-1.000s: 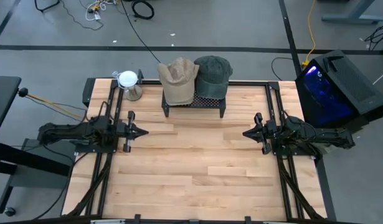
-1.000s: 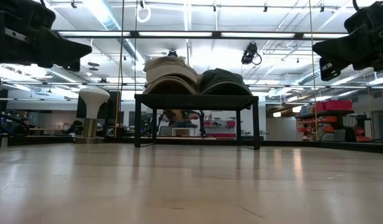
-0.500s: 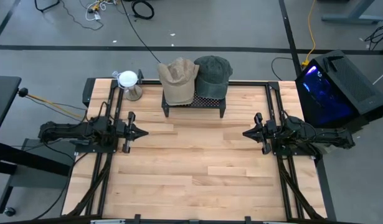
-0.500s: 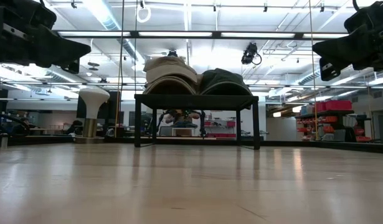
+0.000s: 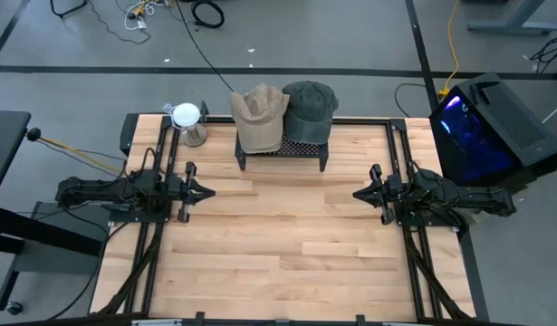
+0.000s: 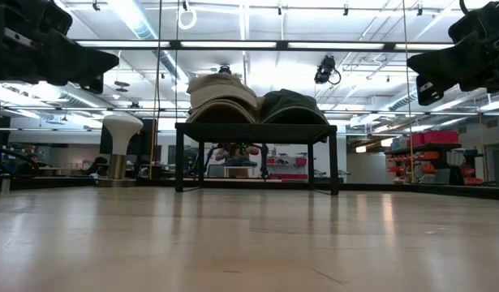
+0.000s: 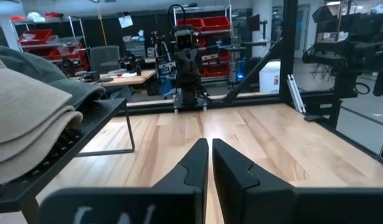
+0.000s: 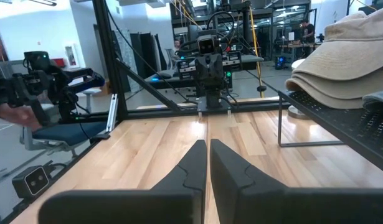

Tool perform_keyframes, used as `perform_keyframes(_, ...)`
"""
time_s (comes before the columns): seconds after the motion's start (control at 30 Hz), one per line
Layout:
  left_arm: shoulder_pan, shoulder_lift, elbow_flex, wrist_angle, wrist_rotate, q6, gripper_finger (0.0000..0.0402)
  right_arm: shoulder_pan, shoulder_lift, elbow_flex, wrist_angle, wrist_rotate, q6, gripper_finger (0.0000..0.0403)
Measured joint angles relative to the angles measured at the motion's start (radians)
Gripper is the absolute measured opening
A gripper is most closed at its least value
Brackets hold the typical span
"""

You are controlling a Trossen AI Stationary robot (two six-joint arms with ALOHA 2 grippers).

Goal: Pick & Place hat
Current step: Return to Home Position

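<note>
**A:** Starting at the left: why is the left claw [image 5: 208, 192] parked out there?

**B:** It sits over the counter's [image 5: 287, 244] left edge, pointing inward, well apart from the shelf. Its wrist view shows the fingers pressed together on nothing. I read that as a rest pose, with the arm folded back and nothing to carry.

**A:** And the white-topped stand [image 5: 187, 119] beyond it?

**B:** It stands at the far left corner, near the shelf's end and out of both arms' way. Nothing hangs on it.

**A:** The hats, then?

**B:** The brown caps [image 5: 260, 116] lie nested one on another on the left half of the shelf [image 5: 301, 147], at the counter's far side. Stacking them saves room, so the green cap [image 5: 310, 107] fits on the right half, touching the pile.

**A:** And the right claw [image 5: 356, 194]?

**B:** It mirrors the left, over the right edge and aimed inward. Its fingers are closed against each other and it is empty. With both arms clear of the shelf and every cap resting there, I'd say the placing looks finished and only settling into home is left.
</note>
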Motion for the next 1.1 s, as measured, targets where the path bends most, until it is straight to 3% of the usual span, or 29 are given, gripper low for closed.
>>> perform_keyframes(1.1,0.0,0.0,0.0,0.017,-0.004,0.0,0.003,0.0,0.0,0.0,0.0,0.0,0.0,0.0025)
